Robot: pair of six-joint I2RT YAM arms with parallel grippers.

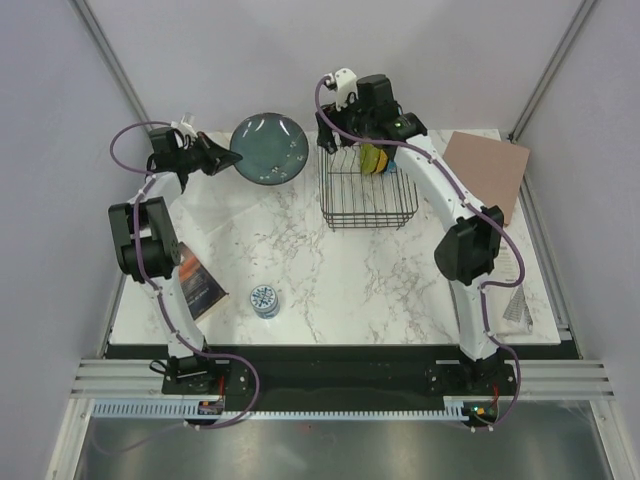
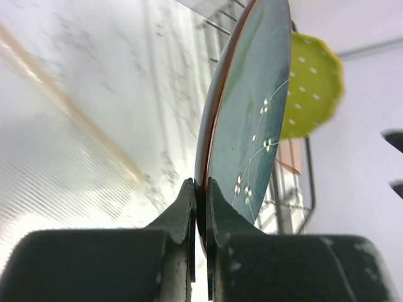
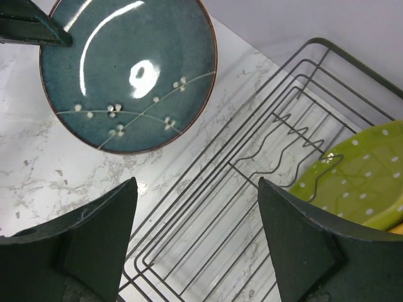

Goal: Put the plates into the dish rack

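- While the left gripper (image 2: 200,189) is pinched tight on the rim of the teal-grey plate (image 1: 270,149), that plate is held tilted by the table's (image 1: 330,280) far edge. It is left of the dish rack (image 1: 368,200) and apart from it (a strip of bare marble shows between them).
- The right gripper (image 3: 198,214) hangs over the rack's far left corner, its fingers spread wide with nothing between them.
- The lime-green plate (image 3: 359,176) stands in the prongs at the rack's far side; marble shows through the wires nearer the arms.
- The patterned tin (image 1: 265,299) sits toward the table's near edge, well apart from the rack.
- A booklet (image 1: 198,285) lies at the left edge, and a brown board (image 1: 487,170) covers the far right corner.
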